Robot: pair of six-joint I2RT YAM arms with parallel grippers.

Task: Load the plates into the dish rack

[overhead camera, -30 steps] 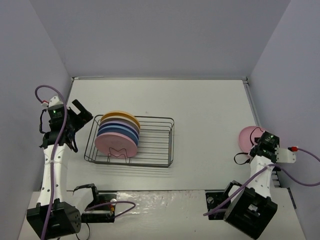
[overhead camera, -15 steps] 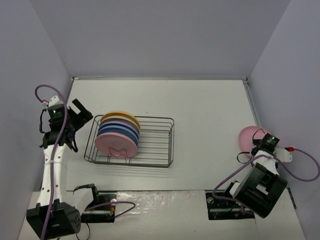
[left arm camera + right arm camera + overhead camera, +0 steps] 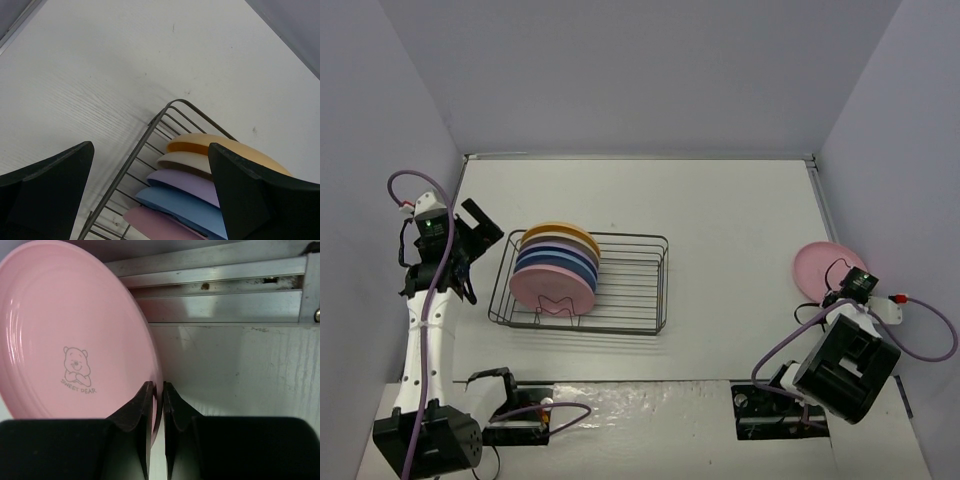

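Right gripper (image 3: 156, 390) clamped on the thin rim of a round, glossy pink plate (image 3: 70, 335).
Left gripper (image 3: 150, 155) spread wide; just ahead, five plates (image 3: 190, 185) stand on edge in the dark wire dish rack (image 3: 131, 156).

white table (image 3: 740, 220), pale walls (image 3: 640, 70), metal edge rail (image 3: 215, 285).

The left gripper (image 3: 150, 146) stands with its jaws wide apart; one dark finger (image 3: 50, 190) fills the lower left corner and the other the lower right. Between them lies a corner of the dish rack (image 3: 150, 124) on the white table (image 3: 100, 65). Five plates stand on edge in the rack, in one row and closely spaced. Order, far to near: yellow-orange plate (image 3: 220, 145), cream plate (image 3: 182, 162), purple plate (image 3: 185, 182), blue plate (image 3: 182, 205), pink plate (image 3: 150, 222). A grey wall (image 3: 300, 30) borders the table at upper right.
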